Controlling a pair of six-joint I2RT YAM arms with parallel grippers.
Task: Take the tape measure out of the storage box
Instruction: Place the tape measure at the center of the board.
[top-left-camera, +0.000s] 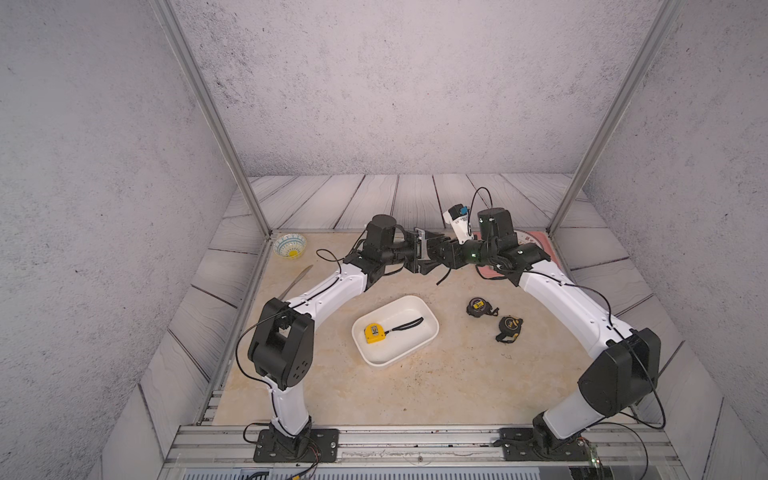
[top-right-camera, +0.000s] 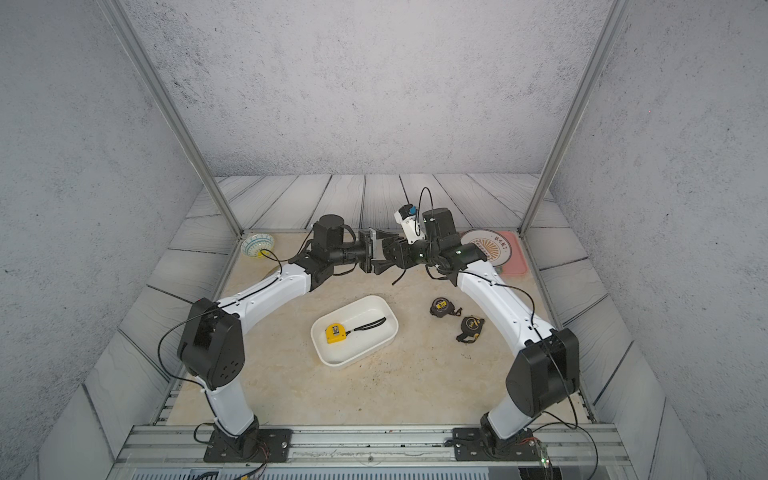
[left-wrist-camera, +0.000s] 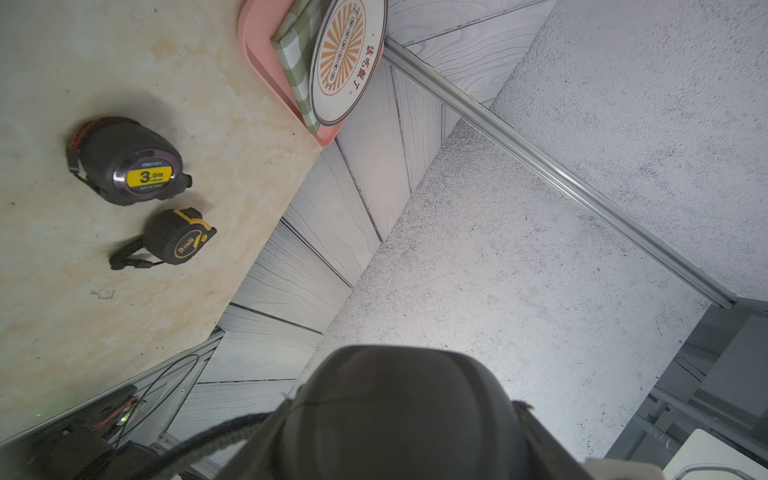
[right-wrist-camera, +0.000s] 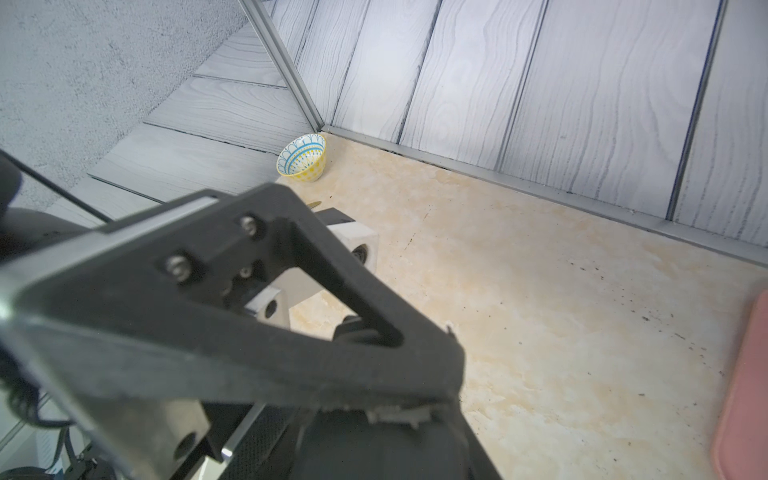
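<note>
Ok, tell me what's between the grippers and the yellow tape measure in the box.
Nothing visible. The yellow tape measure lies alone in the open-topped storage box. The left gripper and right gripper meet above the table, farther back, with only open air between.

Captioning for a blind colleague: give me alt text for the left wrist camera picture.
Two tape measures lie apart on a beige tabletop: a black tape measure with a yellow label and a smaller black-and-yellow tape measure. A pink tray holds a green checked cloth partly under a round orange-sunburst plate; a dark rounded object with a braided strap fills the foreground.
</note>
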